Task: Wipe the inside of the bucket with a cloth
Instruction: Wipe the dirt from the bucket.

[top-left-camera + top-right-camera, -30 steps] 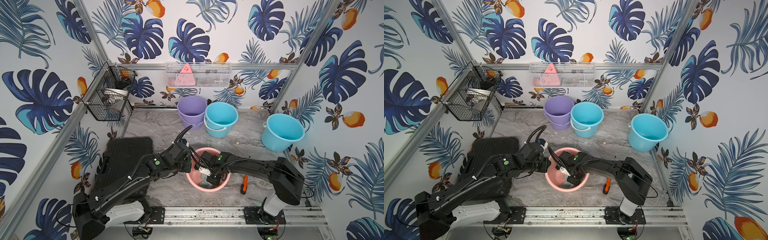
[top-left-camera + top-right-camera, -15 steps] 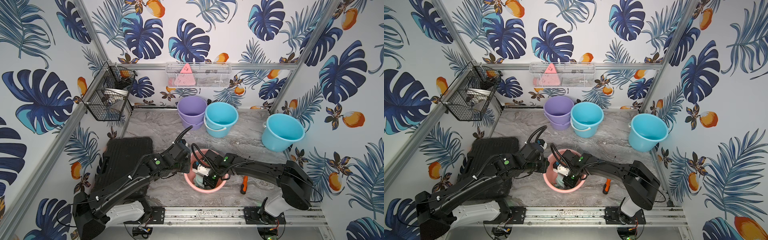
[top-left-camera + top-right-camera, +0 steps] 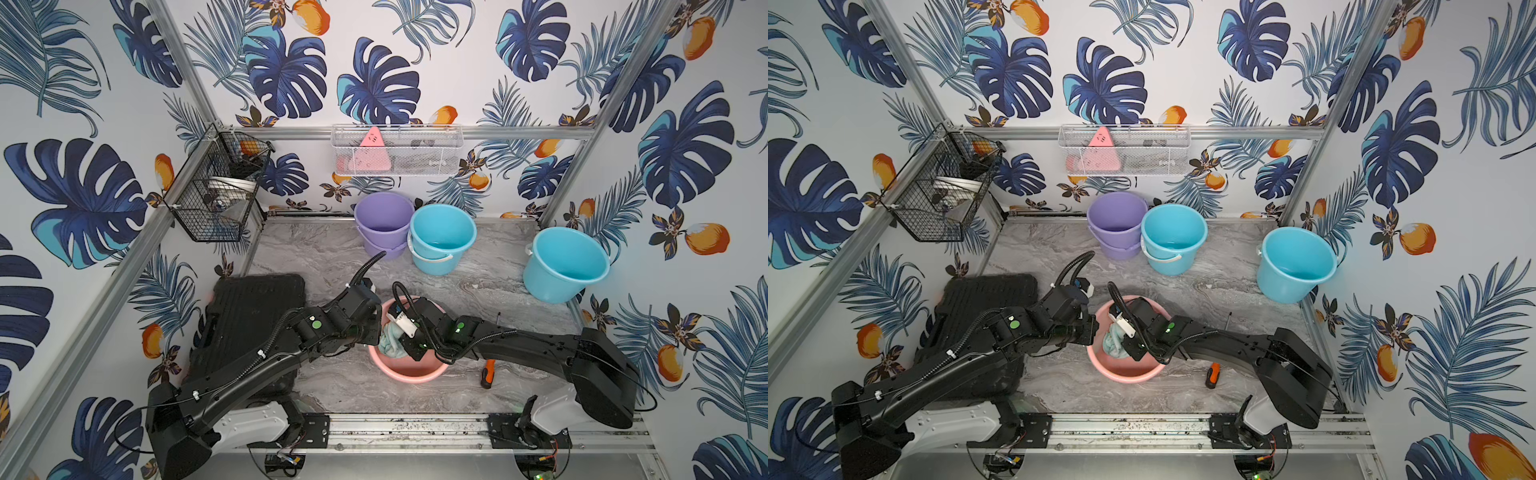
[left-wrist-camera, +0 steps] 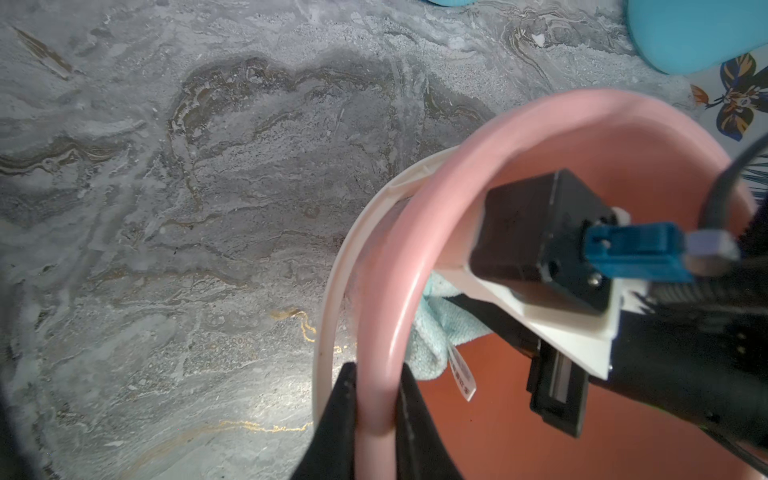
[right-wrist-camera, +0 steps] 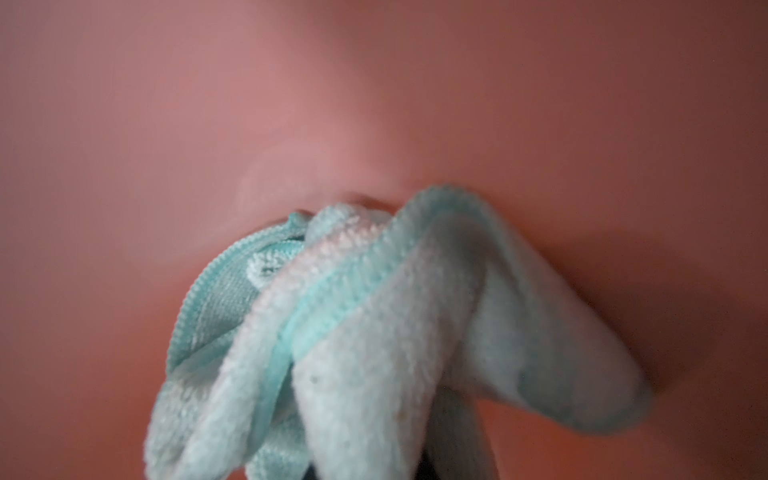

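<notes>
left gripper (image 4: 376, 376) clamps pink plastic bucket (image 3: 409, 372) rim | right gripper (image 3: 401, 347) pinches mint microfibre cloth (image 5: 374, 332) | I risk rim slipping under scrubbing

The bucket (image 3: 409, 374) stands front centre on the table (image 3: 324, 257); the left gripper (image 4: 376, 370) straddles its left rim; the right gripper (image 3: 401, 343) reaches in from the right, the cloth (image 3: 388, 345) between it and the left inner wall; a case (image 3: 253, 307) lies to the left, a screwdriver (image 3: 487, 372) near the right; a rear bucket (image 3: 384, 216) touches a second rear bucket (image 3: 442, 230) on its right; a fourth bucket (image 3: 561, 286) sits by the right wall; a basket (image 3: 216, 199) hangs on the left wall, a rack (image 3: 397, 149) on the back wall.
</notes>
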